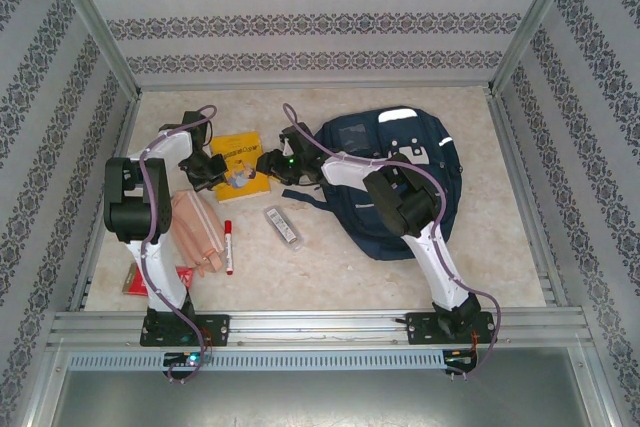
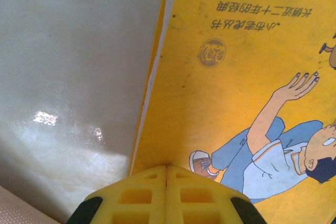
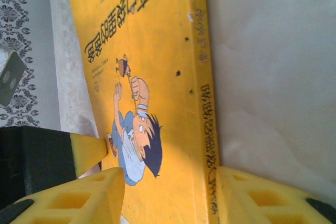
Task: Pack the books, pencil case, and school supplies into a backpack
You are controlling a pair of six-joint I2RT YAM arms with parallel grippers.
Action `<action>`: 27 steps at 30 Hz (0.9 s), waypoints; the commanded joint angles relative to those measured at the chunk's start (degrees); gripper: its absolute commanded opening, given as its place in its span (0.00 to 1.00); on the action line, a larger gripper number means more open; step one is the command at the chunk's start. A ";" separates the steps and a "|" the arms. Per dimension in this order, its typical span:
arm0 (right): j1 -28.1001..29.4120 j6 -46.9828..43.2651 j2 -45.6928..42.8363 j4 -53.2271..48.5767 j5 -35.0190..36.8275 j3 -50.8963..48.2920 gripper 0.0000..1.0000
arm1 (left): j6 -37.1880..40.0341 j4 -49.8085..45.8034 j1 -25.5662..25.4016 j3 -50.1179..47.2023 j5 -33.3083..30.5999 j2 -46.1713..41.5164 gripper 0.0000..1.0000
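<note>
School supplies nearest the arm bases: red packet [image 1: 135,282], peach fabric pouch [image 1: 195,232], red-capped marker [image 1: 228,247], all loose on the table [image 1: 330,267]. Just beyond, clear pencil case [image 1: 283,226], likewise unpacked. Farther in, yellow paperback [image 1: 240,159] flat on the table, left of the backpack and apart from it. Left gripper [image 2: 167,170] pinched shut, empty, tips at the cover's edge. Right gripper [image 3: 170,184] half-spread astride the spine edge, no firm clamp evident. Alongside to the right, navy backpack [image 1: 400,162], nothing seen inside. Step in hand, apparently: picking up the book. Next move likely calls for closing on the spine, lifting clear, carrying right to the bag's opening.
</note>
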 commanded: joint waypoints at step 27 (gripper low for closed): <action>2.90 23.45 -3.90 45.62 -15.61 -11.58 0.41 | 7.71 -0.22 0.35 0.12 12.07 8.23 0.00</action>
